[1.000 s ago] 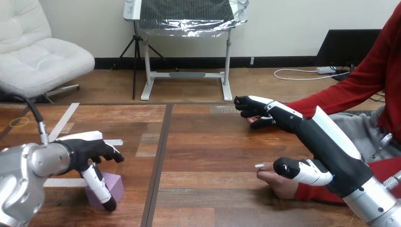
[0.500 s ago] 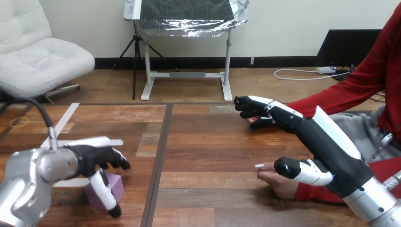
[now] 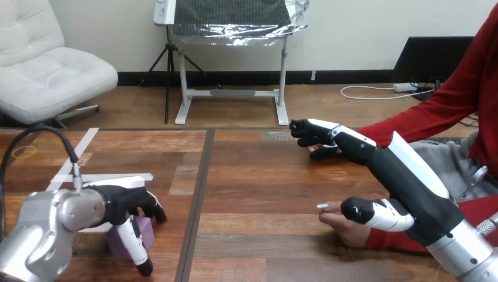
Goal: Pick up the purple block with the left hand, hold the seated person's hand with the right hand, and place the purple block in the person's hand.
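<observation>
The purple block (image 3: 145, 231) lies on the wooden table (image 3: 264, 176) at the near left. My left hand (image 3: 120, 200) hovers right over it, open; its fingers (image 3: 151, 207) hang loosely past the block's top and the thumb runs down its near face. My right hand (image 3: 405, 188) is stretched out at the right, open. Its thumb (image 3: 373, 212) is in the air, in front of the person's hand (image 3: 346, 229) in my view, lying near the table's right edge. I cannot see it curled round that hand. A second hand of the person (image 3: 311, 150) sits farther back, mostly hidden behind my right fingertips.
Strips of white tape (image 3: 82, 150) cross the table's left part, and a yellow rubber band (image 3: 22, 151) lies at the far left. A dark seam (image 3: 199, 194) splits the tabletop. The person's red sleeve (image 3: 423, 114) comes in from the right.
My left hand has moved nearer and lower over the purple block, its thumb sliding down the block's near face. My right hand and the person's hands have stayed put.
</observation>
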Controlling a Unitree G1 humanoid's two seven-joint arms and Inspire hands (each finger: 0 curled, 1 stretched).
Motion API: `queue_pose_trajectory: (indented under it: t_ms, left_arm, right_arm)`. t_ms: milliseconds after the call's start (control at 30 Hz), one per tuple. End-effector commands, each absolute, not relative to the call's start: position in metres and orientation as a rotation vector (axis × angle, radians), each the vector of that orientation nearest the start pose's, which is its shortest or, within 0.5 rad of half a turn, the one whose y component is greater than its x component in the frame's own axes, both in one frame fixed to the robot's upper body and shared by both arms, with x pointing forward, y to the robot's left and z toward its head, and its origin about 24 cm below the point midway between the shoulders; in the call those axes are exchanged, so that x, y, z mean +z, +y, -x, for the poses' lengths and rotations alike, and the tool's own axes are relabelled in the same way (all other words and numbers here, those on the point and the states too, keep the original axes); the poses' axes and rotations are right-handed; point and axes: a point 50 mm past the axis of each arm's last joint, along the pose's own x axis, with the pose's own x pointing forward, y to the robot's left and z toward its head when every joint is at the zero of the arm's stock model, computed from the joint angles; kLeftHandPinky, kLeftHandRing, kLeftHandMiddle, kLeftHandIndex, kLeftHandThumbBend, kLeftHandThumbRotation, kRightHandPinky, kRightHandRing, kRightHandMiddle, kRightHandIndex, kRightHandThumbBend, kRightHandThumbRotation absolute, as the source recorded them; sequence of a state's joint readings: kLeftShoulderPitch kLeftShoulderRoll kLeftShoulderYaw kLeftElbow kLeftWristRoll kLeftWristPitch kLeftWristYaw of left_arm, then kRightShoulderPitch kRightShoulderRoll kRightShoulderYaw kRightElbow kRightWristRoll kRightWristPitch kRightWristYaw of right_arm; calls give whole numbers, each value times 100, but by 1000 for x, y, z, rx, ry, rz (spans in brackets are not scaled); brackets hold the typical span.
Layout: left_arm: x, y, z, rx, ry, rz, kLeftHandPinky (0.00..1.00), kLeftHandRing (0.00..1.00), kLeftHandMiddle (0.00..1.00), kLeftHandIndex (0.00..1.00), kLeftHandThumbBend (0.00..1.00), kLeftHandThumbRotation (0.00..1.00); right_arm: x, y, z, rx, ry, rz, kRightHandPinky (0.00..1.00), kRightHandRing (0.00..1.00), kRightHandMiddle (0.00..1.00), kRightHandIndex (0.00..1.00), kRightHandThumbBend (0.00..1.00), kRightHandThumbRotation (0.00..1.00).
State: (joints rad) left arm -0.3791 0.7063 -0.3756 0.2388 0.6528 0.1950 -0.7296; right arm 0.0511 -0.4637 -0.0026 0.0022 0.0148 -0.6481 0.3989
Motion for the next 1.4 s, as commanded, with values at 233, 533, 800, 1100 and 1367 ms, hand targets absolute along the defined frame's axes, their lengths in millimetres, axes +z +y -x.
queue_pose_trajectory:
  t_ms: [233,533,800,1100,1367]
  left_arm:
    - [69,220,-311,-663,539,-1454,69,83,84,76,83,0]
    - [69,219,-311,-658,550,-1500,66,82,83,75,87,0]
    - [69,221,-311,-642,559,-1517,64,82,83,74,85,0]
    - [70,221,-310,-611,561,-1560,59,81,82,72,82,0]
    - [71,223,-310,-595,567,-1567,56,82,83,72,80,0]
  right_arm:
    - [113,-199,-225,495,-567,556,72,81,84,86,100,100]
    - [114,-201,-226,485,-574,549,73,81,84,86,100,100]
    - [114,-202,-226,481,-570,555,73,81,84,86,100,100]
    - [114,-202,-227,485,-575,545,73,81,84,86,99,100]
    - [114,-202,-227,487,-572,540,73,81,84,86,99,100]
